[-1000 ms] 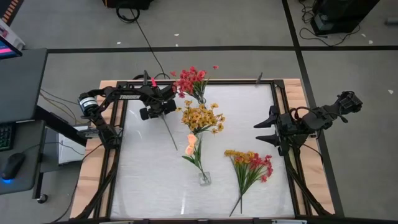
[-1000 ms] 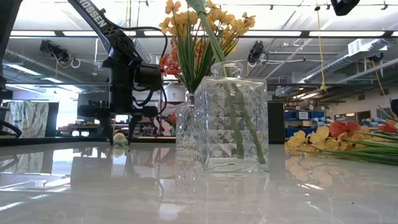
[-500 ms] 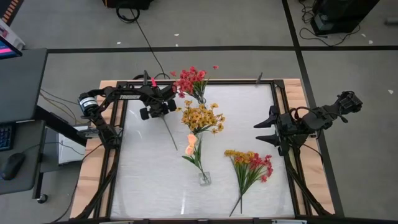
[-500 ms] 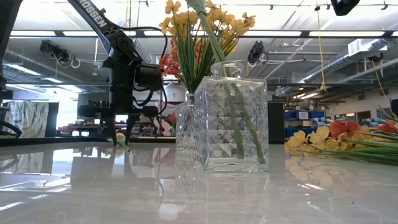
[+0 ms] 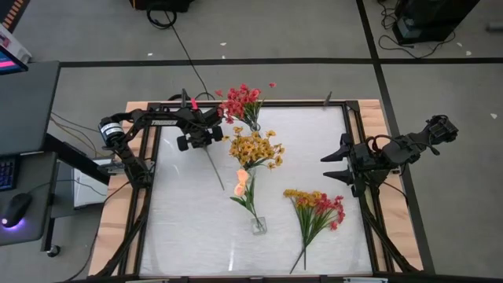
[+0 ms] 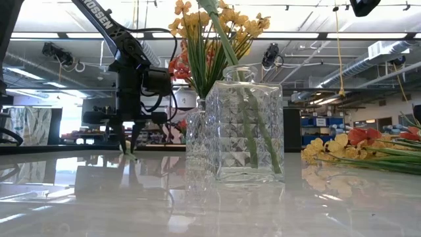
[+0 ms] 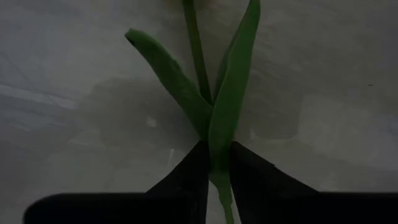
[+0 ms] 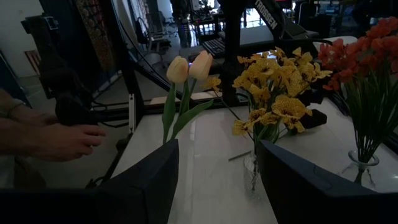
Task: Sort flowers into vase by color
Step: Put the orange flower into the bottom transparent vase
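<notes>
Near the table's far-left corner, your left gripper (image 5: 206, 142) is down at the surface with its fingers (image 7: 189, 180) pinched narrow on a green stem (image 7: 219, 163), two long leaves splaying out just ahead of the tips; from above, that stem (image 5: 213, 167) lies flat on the white table (image 5: 181, 228), running from the gripper toward the middle. Your right gripper (image 5: 338, 167) waits at the right edge of the table, fingers (image 8: 149, 186) spread wide and holding nothing. Three glass vases are already filled: red blossoms (image 5: 241, 101) stand in the far one (image 8: 362, 167), yellow ones (image 5: 254, 147) in the middle vase (image 8: 251, 169), and two peach tulips (image 5: 242, 181) lean in the nearest, cut-glass vase (image 6: 245, 124) (their stems show through the glass in the low view). A loose bunch (image 5: 314, 211) of mixed yellow and red flowers lies flat on the table between that near vase and the right gripper, blossoms toward the far side, stems pointing to the near edge. Beyond the table, in the right wrist view, a person's hand (image 8: 53, 140) rests by a dark stand.
</notes>
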